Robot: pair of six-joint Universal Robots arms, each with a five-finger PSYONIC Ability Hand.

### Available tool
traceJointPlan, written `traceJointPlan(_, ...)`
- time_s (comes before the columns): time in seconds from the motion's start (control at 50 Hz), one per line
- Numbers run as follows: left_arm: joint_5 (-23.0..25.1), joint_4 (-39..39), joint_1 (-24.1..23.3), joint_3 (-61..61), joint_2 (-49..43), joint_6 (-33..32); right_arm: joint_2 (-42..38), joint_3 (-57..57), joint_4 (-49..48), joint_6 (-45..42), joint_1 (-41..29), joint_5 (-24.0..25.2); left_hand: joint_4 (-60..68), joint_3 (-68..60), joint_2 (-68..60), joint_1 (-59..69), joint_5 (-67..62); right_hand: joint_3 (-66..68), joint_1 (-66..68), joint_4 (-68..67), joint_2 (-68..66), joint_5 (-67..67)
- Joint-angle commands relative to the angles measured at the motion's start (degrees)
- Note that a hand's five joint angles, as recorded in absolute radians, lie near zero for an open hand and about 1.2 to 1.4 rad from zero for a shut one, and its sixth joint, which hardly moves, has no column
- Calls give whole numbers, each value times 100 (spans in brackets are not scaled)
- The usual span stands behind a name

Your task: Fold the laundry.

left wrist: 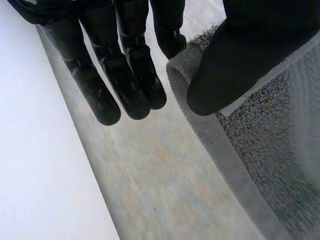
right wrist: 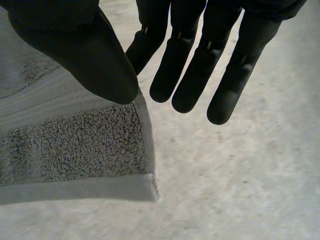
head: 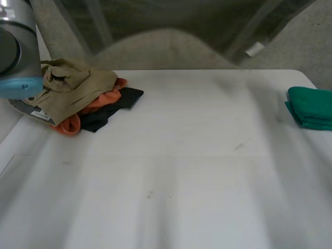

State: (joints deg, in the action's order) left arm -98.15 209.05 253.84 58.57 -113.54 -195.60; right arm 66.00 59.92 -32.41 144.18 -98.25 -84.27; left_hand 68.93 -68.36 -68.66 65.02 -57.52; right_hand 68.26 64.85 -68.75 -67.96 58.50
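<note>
Clothes (head: 78, 98) in tan, orange and black lie heaped at the table's (head: 181, 155) far left; left hand (left wrist: 240, 55) pinches the raised grey towel (left wrist: 270, 150) at its edge under the thumb, fingers straight; right hand (right wrist: 90, 55) pinches a towel corner likewise; folded green cloth (head: 311, 106) sits far right.

The head camera looks down from behind the arms across the white table (head: 171, 171). The wrist cameras sit close behind the left hand (left wrist: 125, 75) and right hand (right wrist: 195, 75), facing along the palms; both share the grey towel (left wrist: 270, 150).
</note>
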Motion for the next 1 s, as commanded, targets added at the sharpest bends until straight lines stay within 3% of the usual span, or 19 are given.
traceJointPlan(0.02, 33, -453, -10, 1015, -54, 13, -131, 581, 419, 14, 7, 332, 1107, -1164, -1134, 1498, -1248, 1174, 1515, -1125, -1204, 1150)
traceJointPlan(0.26, 358, -1015, 8, 3229, 77, -40, -175, 2558, 841, 199, 165, 886, 1107, -1164, -1134, 1498, -1248, 1174, 1515, -1125, -1204, 1150)
traceJointPlan(0.36, 753, -1419, 43, 4222, 876, -162, 184, 3244, 1569, -100, 569, 1106, 1107, -1164, -1134, 1498, -1248, 1174, 1515, -1125, -1204, 1150)
traceJointPlan(0.44, 1043, -2139, 113, 4926, 1649, -592, 1141, 3614, 2781, -574, 912, 1194, 1107, -1164, -1134, 1498, -1248, 1174, 1515, -1125, -1204, 1150)
traceJointPlan(0.5, 1184, -2974, 271, 5445, 2405, -1085, 1817, 3719, 4420, -1310, 1412, 1220, 1107, -1164, -1134, 1498, -1248, 1174, 1515, -1125, -1204, 1150)
traceJointPlan(0.58, 1429, -3992, 438, 5893, 3178, -1848, 2145, 3781, 5708, -2156, 1668, 1238, 1107, -1164, -1134, 1498, -1248, 1174, 1515, -1125, -1204, 1150)
traceJointPlan(0.62, 1492, -4109, 465, 5946, 3268, -1955, 2189, 3790, 6113, -2515, 1686, 1238, 1107, -1164, -1134, 1498, -1248, 1174, 1515, -1125, -1204, 1150)
traceJointPlan(0.68, 1623, -4118, 570, 5938, 3312, -2000, 2189, 3772, 6037, -2649, 1660, 1247, 1107, -1164, -1134, 1498, -1248, 1174, 1515, -1125, -1204, 1150)
traceJointPlan(0.74, 1685, -3899, 676, 5842, 3207, -1991, 1997, 3720, 5301, -2466, 1599, 1238, 1107, -1164, -1134, 1498, -1248, 1174, 1515, -1125, -1204, 1150)
traceJointPlan(0.88, 1527, -2792, 404, 5069, 1855, -1860, 749, 3123, 3902, -1877, 738, 1124, 1107, -1164, -1134, 1498, -1248, 1174, 1515, -1125, -1204, 1150)
traceJointPlan(1.0, 739, -2370, 237, 3998, 599, -1464, -341, 2200, 2882, -1700, 148, 737, 1107, -1164, -1134, 1498, -1248, 1174, 1515, -1125, -1204, 1150)
